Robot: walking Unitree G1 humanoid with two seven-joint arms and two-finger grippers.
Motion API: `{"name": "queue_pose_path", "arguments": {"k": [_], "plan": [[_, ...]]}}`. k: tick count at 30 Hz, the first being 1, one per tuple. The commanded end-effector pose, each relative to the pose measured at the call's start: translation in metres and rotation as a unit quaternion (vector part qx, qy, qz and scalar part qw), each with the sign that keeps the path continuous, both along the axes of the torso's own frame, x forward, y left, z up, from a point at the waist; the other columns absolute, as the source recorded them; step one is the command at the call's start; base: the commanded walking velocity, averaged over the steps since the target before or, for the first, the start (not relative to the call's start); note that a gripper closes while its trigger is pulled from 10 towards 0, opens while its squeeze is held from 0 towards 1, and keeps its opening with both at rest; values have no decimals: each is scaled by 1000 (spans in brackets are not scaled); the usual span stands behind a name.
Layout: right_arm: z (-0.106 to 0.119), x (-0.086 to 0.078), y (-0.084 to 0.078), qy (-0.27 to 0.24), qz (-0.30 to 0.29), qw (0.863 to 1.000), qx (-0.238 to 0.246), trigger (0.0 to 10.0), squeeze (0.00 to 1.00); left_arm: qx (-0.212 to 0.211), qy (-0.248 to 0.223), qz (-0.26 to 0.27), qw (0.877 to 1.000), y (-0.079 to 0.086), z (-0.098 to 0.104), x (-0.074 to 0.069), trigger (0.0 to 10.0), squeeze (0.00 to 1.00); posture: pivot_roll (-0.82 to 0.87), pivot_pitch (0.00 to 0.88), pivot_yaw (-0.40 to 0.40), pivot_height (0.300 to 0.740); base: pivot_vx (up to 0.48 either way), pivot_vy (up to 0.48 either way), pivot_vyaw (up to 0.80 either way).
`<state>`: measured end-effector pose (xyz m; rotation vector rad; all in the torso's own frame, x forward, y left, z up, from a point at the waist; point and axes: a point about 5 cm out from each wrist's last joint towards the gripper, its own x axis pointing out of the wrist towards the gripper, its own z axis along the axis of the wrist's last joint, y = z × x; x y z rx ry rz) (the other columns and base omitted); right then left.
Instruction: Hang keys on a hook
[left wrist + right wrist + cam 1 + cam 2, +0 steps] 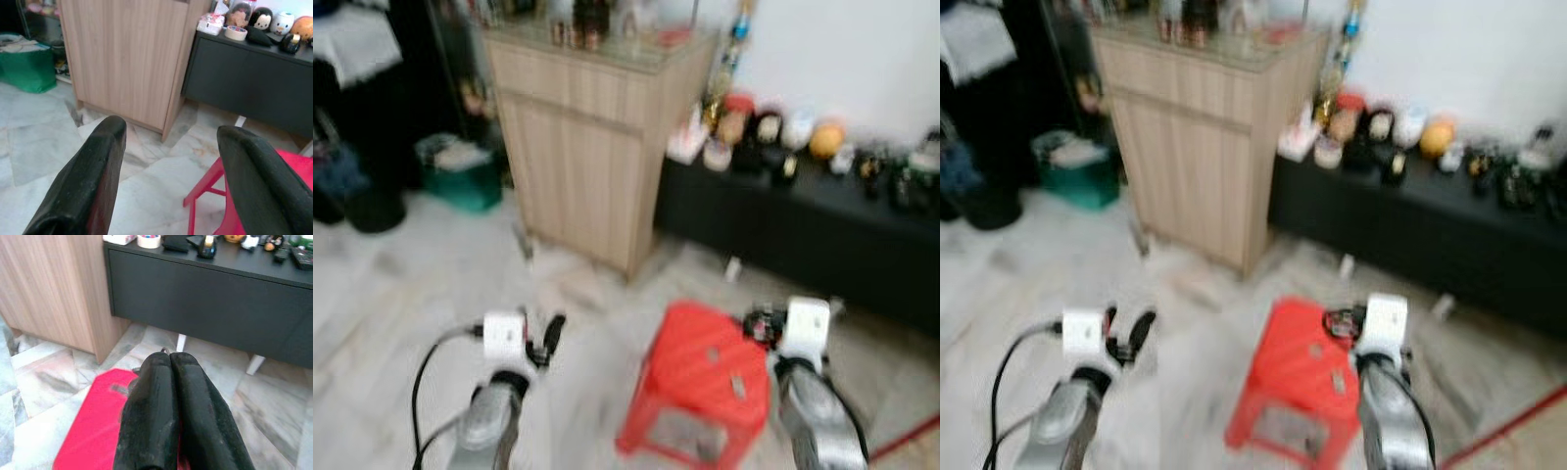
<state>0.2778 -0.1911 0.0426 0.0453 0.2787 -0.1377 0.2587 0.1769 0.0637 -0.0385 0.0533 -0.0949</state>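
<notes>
Right tool (170,382) pinched closed above red stool (700,377), no legible writing

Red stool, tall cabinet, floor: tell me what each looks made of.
Red stool: moulded plastic, judging by its uniform glossy colour and thin legs. Tall cabinet: light wood or wood-look laminate, matte, with straight vertical grain. Floor: polished marble-like stone tiles, pale with grey and brown veining and visible joints.

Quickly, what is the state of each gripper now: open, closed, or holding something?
Left gripper: jaws open, holding nothing.
Right gripper: jaws closed; a thin metal bit peeks out, but what it is cannot be told.
</notes>
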Motion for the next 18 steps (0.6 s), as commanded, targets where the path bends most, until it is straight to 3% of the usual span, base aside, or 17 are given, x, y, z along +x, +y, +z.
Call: {"name": "queue_pose_path", "arguments": {"k": [1, 18], "plan": [[5, 1, -4, -4, -7, 1000, -2, 10000, 0, 6, 1, -11, 1000, -5, 1, -1, 10000, 0, 91, 0, -84, 740, -292, 0, 0], [2, 0, -1, 19, 3, 1000, -7, 10000, 0, 14, 1, -23, 1000, -5, 3, -2, 10000, 0, 97, 0, -79, 740, -294, 0, 0]]}}
